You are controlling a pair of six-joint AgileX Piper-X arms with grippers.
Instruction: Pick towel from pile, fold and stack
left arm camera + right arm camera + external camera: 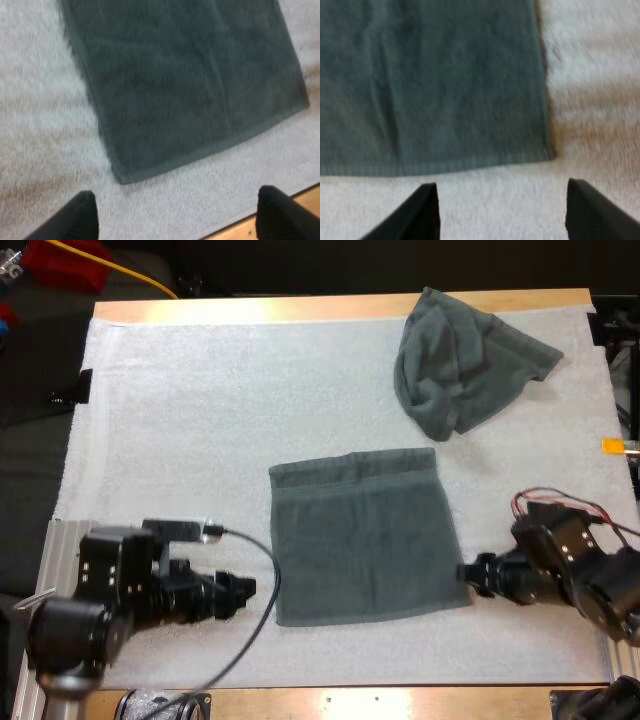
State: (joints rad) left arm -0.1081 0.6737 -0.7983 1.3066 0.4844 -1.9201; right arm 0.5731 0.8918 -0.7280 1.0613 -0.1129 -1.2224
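Towel (pixel 365 535) lies flat between spread left hand (pixel 248 590) and spread right hand (pixel 466 573); folds hide edges of crumpled towel (pixel 460 365).

**Wooden counter, white mat, two towels**

The wooden counter (pixel 330 309) was covered almost wholly by a white mat (pixel 190 410). Bare wood showed as one strip along the far side and another along the near side. Two dark grey-green towels lay on the mat, almost touching each other. The flat towel (pixel 365 538) was spread out near the middle, toward the near side. It was roughly rectangular, with a hemmed band along its far edge, and its near edge stopped short of the mat's near edge. The crumpled towel (pixel 462 365) sat bunched at the far right, and its far end reached over the far wooden strip. In the left wrist view, a corner of the flat towel lay on the mat near the mat's edge and the bare wood.
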